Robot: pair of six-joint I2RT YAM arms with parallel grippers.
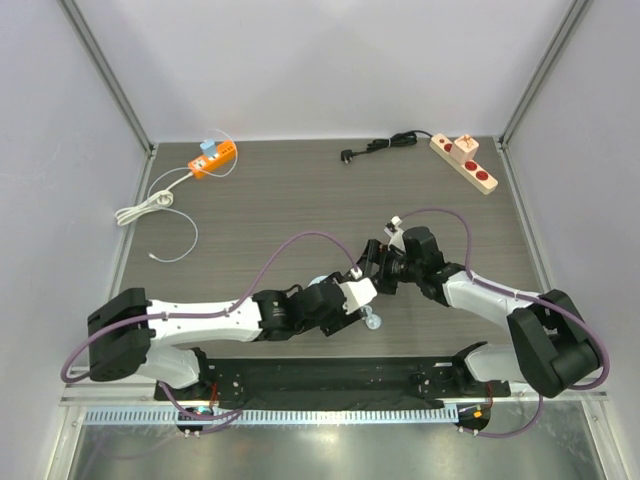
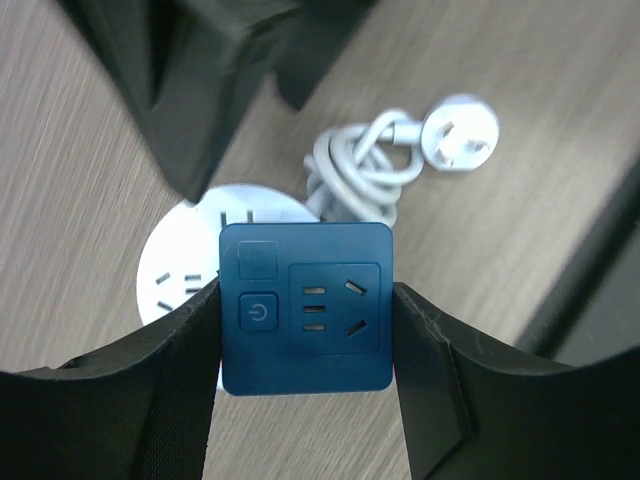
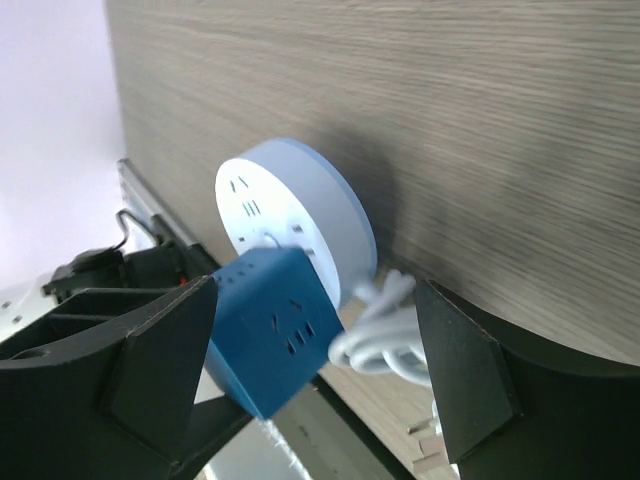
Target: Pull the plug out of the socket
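A blue cube plug [image 2: 305,305] sits between the pads of my left gripper [image 2: 305,335], which is shut on its two sides. Behind it is the round white socket [image 2: 180,275], with its coiled white cable [image 2: 360,170] lying on the table beyond. In the right wrist view the cube [image 3: 270,340] rests tilted against the socket's face [image 3: 285,210]. My right gripper [image 3: 315,365] stands open around the cube and the cable coil [image 3: 385,340]. Its left finger [image 3: 150,360] is close to the cube. From above, both grippers meet at the front middle [image 1: 372,285], and the cube is hidden.
An orange power strip [image 1: 213,157] with a white cord [image 1: 150,205] lies at the back left. A beige strip with red sockets [image 1: 465,162] and a black cord [image 1: 385,145] lies at the back right. The table's near edge and a black rail [image 1: 340,375] run just in front of the grippers.
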